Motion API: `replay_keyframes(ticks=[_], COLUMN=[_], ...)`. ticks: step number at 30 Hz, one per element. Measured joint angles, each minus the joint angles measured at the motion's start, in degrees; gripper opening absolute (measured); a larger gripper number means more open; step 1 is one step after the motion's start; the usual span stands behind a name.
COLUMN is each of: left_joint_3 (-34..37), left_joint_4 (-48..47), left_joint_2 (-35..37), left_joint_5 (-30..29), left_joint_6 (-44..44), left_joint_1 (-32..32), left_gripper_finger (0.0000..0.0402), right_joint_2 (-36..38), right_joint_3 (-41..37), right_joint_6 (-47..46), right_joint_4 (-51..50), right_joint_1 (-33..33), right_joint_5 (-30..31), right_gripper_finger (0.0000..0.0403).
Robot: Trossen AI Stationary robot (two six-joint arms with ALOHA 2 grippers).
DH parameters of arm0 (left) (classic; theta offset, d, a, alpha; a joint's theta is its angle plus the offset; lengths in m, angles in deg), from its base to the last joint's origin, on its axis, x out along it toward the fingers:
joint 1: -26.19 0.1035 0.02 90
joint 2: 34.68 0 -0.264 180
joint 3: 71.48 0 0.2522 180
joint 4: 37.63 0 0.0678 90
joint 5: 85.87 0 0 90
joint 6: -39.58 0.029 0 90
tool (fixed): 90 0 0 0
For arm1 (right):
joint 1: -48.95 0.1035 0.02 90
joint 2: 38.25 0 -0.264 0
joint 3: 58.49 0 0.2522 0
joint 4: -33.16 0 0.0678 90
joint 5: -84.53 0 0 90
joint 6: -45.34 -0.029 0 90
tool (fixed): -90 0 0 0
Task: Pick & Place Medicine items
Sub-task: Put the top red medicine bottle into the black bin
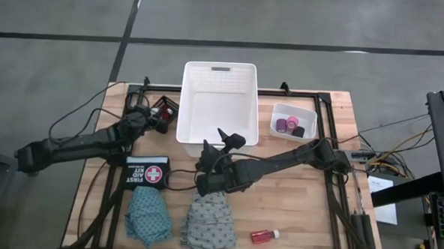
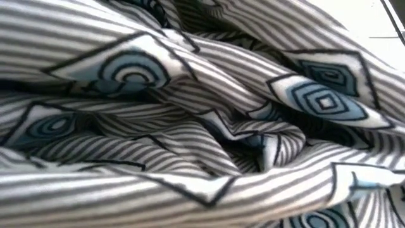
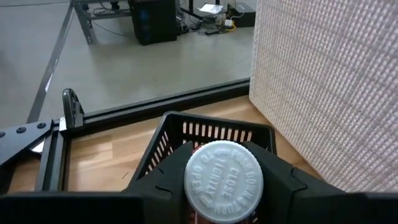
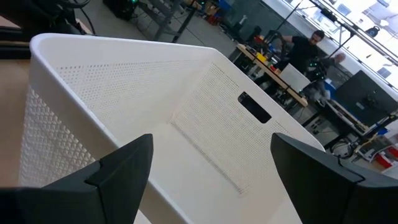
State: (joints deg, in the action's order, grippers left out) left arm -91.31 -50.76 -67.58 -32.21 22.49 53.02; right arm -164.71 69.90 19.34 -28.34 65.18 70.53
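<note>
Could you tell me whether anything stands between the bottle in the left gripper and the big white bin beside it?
The left gripper holds a white-capped bottle over a small black basket. Only that basket's far rim and the white bin's own tall side wall stand between them; nothing else shows.

Three red bottles, two patterned cloths, three small rolls, one white basket, one first-aid kit.
</note>
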Motion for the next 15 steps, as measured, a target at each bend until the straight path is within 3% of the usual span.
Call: replay_keyframes(ticks=[15], left_joint_3=[5.8], left_joint_4=[8.0], left_joint_2=[0.1], left_joint_5=[-1.4], left_joint_6=[-1.8], left_joint_1=[0.0], left_gripper_finger=[0.0134], right_joint_2=[0.0], right_joint_3=[0.0], right_joint_6=[0.6], right_joint_4=[0.0], right_joint_1=[0.0], right_joint_5=[0.3], right_gripper_finger=[0.0325])
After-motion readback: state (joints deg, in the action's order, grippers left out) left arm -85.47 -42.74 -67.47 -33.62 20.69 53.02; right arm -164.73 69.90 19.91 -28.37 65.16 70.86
